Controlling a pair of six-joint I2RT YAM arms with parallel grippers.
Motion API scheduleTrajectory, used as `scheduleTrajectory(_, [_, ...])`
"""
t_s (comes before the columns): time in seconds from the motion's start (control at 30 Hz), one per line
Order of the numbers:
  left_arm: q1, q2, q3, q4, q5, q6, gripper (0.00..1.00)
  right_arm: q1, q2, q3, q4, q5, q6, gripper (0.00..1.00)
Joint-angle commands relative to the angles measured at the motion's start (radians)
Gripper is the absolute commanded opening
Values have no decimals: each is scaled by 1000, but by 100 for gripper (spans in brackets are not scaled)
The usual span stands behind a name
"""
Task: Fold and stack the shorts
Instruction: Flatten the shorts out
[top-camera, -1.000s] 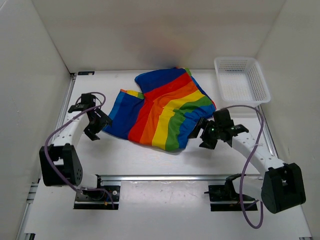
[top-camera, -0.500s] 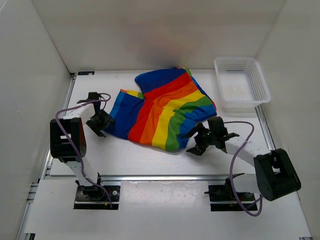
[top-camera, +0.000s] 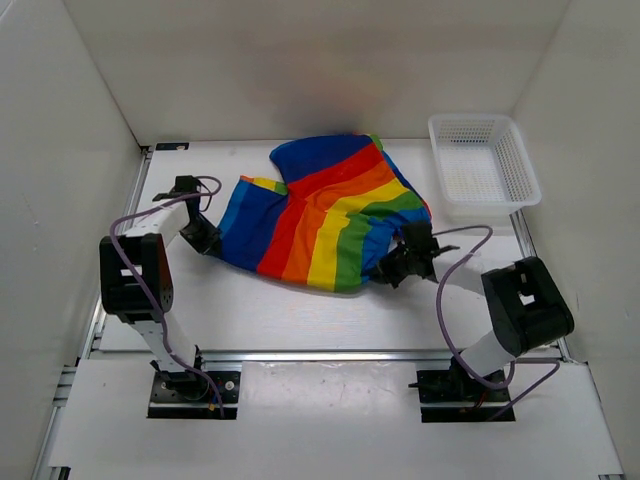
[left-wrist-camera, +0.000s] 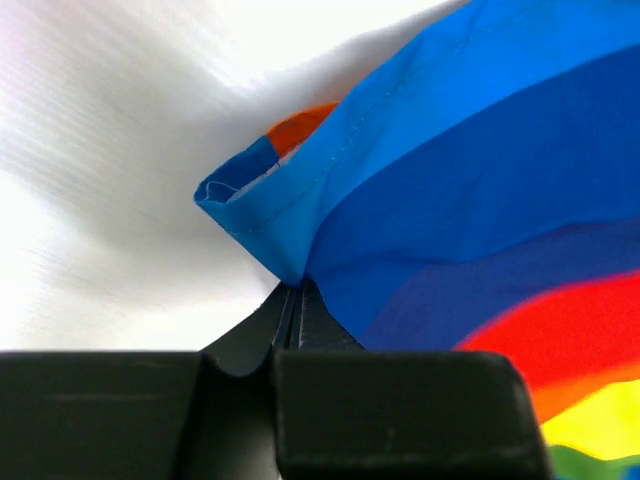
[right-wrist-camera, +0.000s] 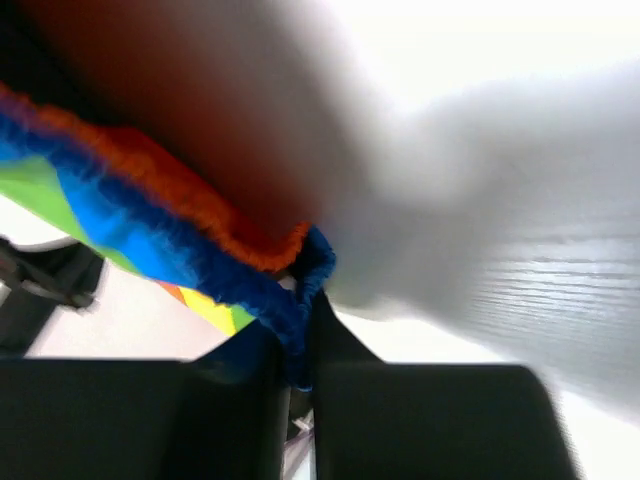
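The rainbow-striped shorts (top-camera: 325, 205) lie spread in the middle of the table, blue stripes to the left, green to the right. My left gripper (top-camera: 208, 240) is shut on their blue left corner (left-wrist-camera: 270, 200), pinching the hem between its tips (left-wrist-camera: 293, 300). At the near right edge, my right gripper (top-camera: 393, 270) is shut on the blue and orange-red gathered waistband (right-wrist-camera: 250, 270), which runs down between its fingers (right-wrist-camera: 300, 330). Both wrists sit low against the table.
A white mesh basket (top-camera: 484, 165) stands at the back right, close to the shorts' far right edge. White walls enclose the table on three sides. A metal rail (top-camera: 330, 354) runs along the near edge between the arm bases.
Both grippers went from open beside the shorts to shut on their edges. The left moved right onto the blue corner, the right moved left onto the waistband. The cloth shifted slightly.
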Motion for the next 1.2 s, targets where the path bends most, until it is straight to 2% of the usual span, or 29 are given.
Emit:
scheduleTrajectory(0.0, [12,-90,59,11,19,28,10,-72,-6,220,-160,140,-149,0])
scheduleTrajectory(0.1, [12,-101,128,2,42,28,10,-134,-18,351,-275,186,-288,0])
scheduleTrajectory(0.13, [12,-101,152,-13,53,28,10,-160,-18,453,-306,202,-325,0])
scheduleTrajectory(0.27, [12,-113,304,-90,53,37,10,-169,-17,639,-526,239,-477,0])
scheduleTrajectory(0.37, [12,-166,315,-142,44,46,10,-169,-75,623,-643,277,-545,0])
scheduleTrajectory(0.5, [-21,-287,224,-185,33,56,10,-169,-237,424,-728,286,-543,0])
scheduleTrajectory(0.57, [-54,-326,167,-162,33,42,10,-169,-288,267,-719,271,-500,11])
scheduleTrajectory(0.6, [-83,-326,125,-144,33,28,13,-169,-302,224,-684,259,-487,21])
scheduleTrajectory(0.63, [-95,-284,125,-128,33,28,21,-169,-302,197,-668,275,-471,37])
scheduleTrajectory(0.7, [-113,-190,175,-116,42,51,42,-169,-255,198,-656,315,-471,47])
scheduleTrajectory(0.73, [-123,-83,206,-116,33,66,47,-169,-235,215,-656,344,-480,52])
scheduleTrajectory(0.8, [-123,-13,266,-143,21,80,49,-180,-182,284,-671,372,-517,53])
scheduleTrajectory(0.87, [-123,-31,306,-168,-10,91,56,-189,-182,311,-692,372,-542,53])
scheduleTrajectory(0.9, [-123,-60,306,-168,-25,91,62,-189,-201,311,-702,372,-542,56])
scheduleTrajectory(0.93, [-112,-123,280,-177,-41,91,74,-189,-219,293,-702,372,-552,59])
scheduleTrajectory(0.97, [-112,-157,262,-177,-67,91,79,-189,-262,278,-712,372,-552,64])
scheduleTrajectory(1.07, [-68,-289,148,-205,-90,91,82,-189,-348,203,-722,360,-552,70])
scheduleTrajectory(1.17, [-55,-390,-2,-214,-72,39,79,-189,-409,134,-722,318,-540,75])
